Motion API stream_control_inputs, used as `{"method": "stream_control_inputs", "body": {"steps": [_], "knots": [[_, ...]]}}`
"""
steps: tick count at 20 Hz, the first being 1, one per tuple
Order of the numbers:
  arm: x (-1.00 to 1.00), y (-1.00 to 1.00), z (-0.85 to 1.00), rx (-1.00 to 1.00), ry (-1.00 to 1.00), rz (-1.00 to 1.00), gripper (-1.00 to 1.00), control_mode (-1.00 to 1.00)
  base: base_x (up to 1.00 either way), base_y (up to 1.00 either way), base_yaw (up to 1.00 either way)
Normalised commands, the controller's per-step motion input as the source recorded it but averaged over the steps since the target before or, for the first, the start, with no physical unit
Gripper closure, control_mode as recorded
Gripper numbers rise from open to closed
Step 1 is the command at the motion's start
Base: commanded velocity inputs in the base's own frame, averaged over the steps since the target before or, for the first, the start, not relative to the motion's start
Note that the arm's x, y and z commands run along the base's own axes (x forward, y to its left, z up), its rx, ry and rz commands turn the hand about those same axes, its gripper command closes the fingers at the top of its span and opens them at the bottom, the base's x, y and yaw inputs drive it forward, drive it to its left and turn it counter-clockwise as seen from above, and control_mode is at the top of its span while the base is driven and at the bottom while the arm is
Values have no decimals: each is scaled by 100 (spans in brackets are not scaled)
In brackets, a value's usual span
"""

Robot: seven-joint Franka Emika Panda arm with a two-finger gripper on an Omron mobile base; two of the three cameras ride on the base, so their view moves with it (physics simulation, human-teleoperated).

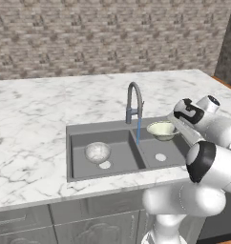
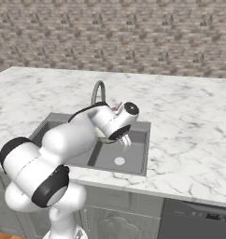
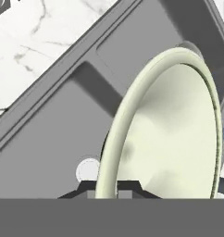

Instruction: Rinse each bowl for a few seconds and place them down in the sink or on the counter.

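Note:
The cream-green bowl (image 1: 161, 129) hangs above the right basin of the dark sink (image 1: 77, 131), just right of the faucet (image 1: 133, 97). My gripper (image 1: 173, 127) is shut on its right rim. In the hand view the bowl (image 3: 178, 134) stands on edge and the fingertips pinch its pale rim at the gripper (image 3: 108, 189). A thin blue stream of water (image 1: 138, 131) falls from the spout, a little left of the bowl. The mottled stone bowl (image 1: 97, 152) rests upright in the left basin, beside the drain (image 1: 105, 165).
White marble counter (image 1: 31, 119) surrounds the sink, with a brick wall behind. My arm (image 2: 77, 135) reaches over the sink (image 2: 139, 164) in the right base view and covers much of it. The right basin's drain (image 1: 160, 157) lies below the held bowl.

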Motion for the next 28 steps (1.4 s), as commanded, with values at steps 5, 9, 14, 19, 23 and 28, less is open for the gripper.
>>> {"method": "stream_control_inputs", "body": {"steps": [5, 9, 14, 19, 23, 28], "knots": [[11, 49, 0, 0, 0, 29, 100, -100, 0, 0, 0], [17, 44, 0, 0, 0, 27, 100, -100, 0, 0, 0], [27, 33, 0, 0, 0, 22, 100, -100, 0, 0, 0], [50, 10, 0, 0, 0, 17, 100, -100, 0, 0, 0], [30, 0, 0, 0, 0, 14, 100, -100, 0, 0, 0], [3, 0, 0, 0, 0, 9, 100, -100, 0, 0, 0]]}}
